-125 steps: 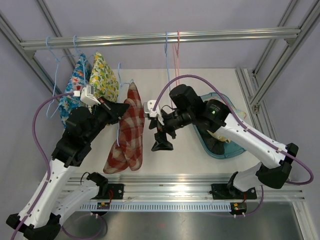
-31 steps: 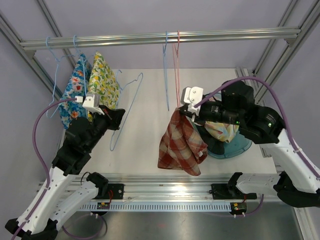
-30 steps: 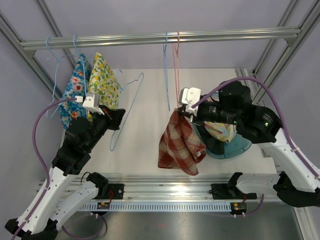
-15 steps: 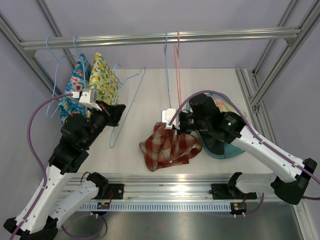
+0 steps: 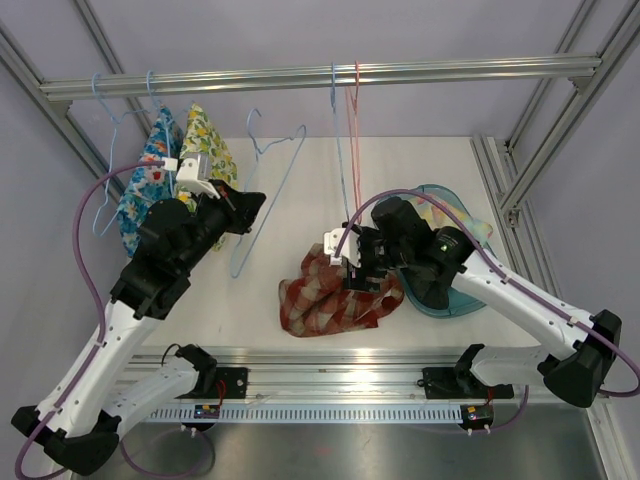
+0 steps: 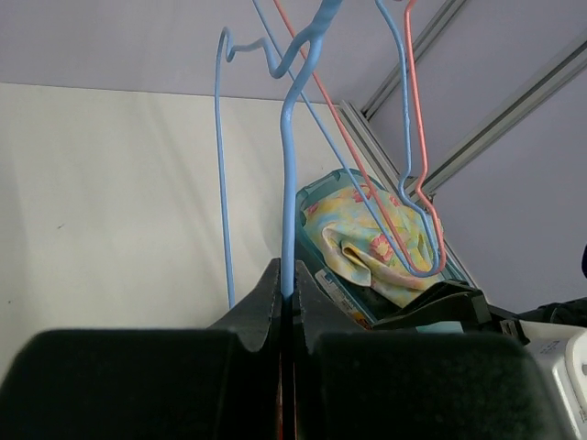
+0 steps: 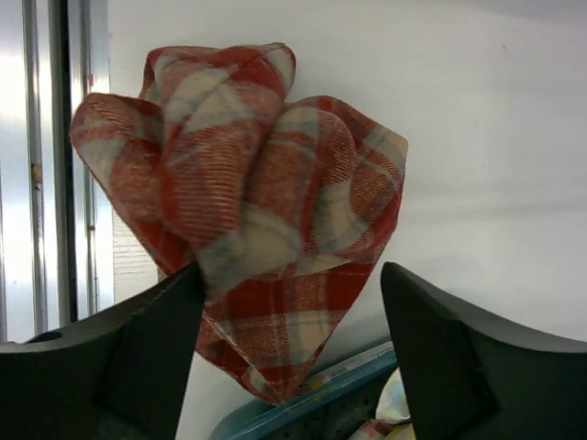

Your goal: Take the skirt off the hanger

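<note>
Skirt is lying off the hanger; hanger is being held aside.

Left gripper [image 6: 286, 275] is clenching the bare blue hanger [image 6: 287, 183] by its wire, keeping it upright above the fingers. Right gripper [image 7: 293, 275] is hovering with jaws spread, grasping nothing. The plaid skirt [image 7: 266, 211] is lying heaped directly beneath it on the table [image 5: 420, 160], beside the teal bin [image 5: 440, 300].
</note>
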`<act>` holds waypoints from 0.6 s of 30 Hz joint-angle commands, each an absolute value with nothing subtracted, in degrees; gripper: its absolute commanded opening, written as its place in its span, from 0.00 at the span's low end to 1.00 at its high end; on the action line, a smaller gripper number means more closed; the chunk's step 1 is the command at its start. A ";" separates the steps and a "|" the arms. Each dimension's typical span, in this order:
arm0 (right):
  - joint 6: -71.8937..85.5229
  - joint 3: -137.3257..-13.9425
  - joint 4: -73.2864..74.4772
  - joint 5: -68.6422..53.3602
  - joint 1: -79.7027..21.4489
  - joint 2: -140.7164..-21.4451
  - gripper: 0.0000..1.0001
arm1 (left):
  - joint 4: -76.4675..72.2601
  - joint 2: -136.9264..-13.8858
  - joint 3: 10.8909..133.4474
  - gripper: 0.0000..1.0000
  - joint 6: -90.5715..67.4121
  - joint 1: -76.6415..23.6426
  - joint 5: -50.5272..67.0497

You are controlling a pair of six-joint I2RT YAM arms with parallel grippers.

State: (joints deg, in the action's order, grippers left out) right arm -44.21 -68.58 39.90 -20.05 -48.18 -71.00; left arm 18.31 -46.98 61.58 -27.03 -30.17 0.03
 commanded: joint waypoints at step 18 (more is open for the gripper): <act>-38.24 -66.10 46.67 -30.06 -39.11 -58.45 0.99 | 6.86 -66.17 78.22 0.00 -24.96 -38.76 -18.98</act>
State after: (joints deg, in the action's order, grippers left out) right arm -40.25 -66.87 46.59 -27.79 -40.05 -59.44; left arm 12.99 -64.66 74.48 -25.43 -38.13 -14.04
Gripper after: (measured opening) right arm 0.990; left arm 0.022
